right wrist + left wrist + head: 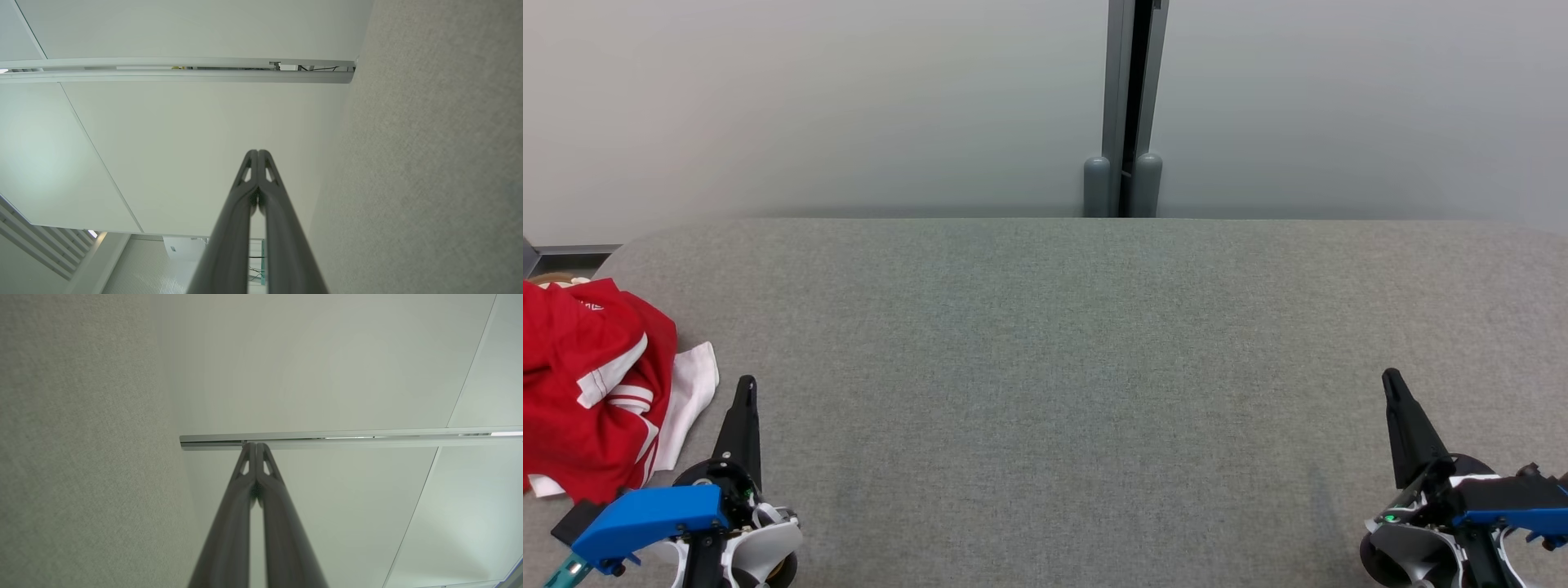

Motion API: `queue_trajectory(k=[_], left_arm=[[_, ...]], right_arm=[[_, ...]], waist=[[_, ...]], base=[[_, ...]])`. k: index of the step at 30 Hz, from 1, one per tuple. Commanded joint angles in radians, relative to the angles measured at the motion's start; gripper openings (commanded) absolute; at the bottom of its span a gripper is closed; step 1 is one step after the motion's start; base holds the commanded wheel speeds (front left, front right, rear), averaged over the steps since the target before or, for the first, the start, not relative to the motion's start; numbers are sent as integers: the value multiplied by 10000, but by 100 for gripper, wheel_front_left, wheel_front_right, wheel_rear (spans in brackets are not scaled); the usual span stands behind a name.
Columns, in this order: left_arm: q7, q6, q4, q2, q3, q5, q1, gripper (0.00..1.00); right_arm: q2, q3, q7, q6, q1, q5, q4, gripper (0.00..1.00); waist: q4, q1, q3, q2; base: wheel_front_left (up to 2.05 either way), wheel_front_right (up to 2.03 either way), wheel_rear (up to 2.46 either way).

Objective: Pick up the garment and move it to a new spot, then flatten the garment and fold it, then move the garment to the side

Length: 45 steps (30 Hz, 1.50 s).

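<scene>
Grey table (1045, 327): red garment (592, 384) just left of closed left claw (746, 384); right claw (1389, 378) closed.

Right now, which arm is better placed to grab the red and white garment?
Left. The garment lies crumpled at the left edge of the grey surface, right beside the shut left fingers; the right fingers, also shut, sit far across it.

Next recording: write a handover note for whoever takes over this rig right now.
Left gripper: shut, empty, beside the garment, not touching it.
Right gripper: shut, empty, over the table's right side.
Garment: red and white, crumpled at the table's left edge.
Done: nothing evident; it lies unflattened, unfolded.
Left: pick it up, move it, flatten, fold, set aside.
</scene>
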Motion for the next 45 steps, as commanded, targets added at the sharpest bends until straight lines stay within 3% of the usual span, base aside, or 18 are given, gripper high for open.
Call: queue_trajectory(k=[1,28,29,38,45], left_arm=[[20,-42,-48,-18,3,-15,28,0],[20,-42,-49,-18,2,-13,28,0],[1,0,0,0,0,1,0,100],[-248,4,365,-22,-85,178,140,100],[-599,2,406,53,-173,1089,24,100]], right_arm=[[-62,-11,26,5,125,20,-32,0],[-62,-11,26,5,125,20,-32,0],[-1,0,-1,0,0,-1,-1,100],[-2,123,-189,-5,35,-167,214,100],[-294,498,-597,-4,-76,-920,226,100]], waist=[[0,0,0,-1],[0,0,0,-1],[0,0,0,-1],[-7,0,11,-1],[-28,0,35,-1]], base=[[0,0,0],[0,0,0],[0,0,0],[0,0,0],[0,0,0]])
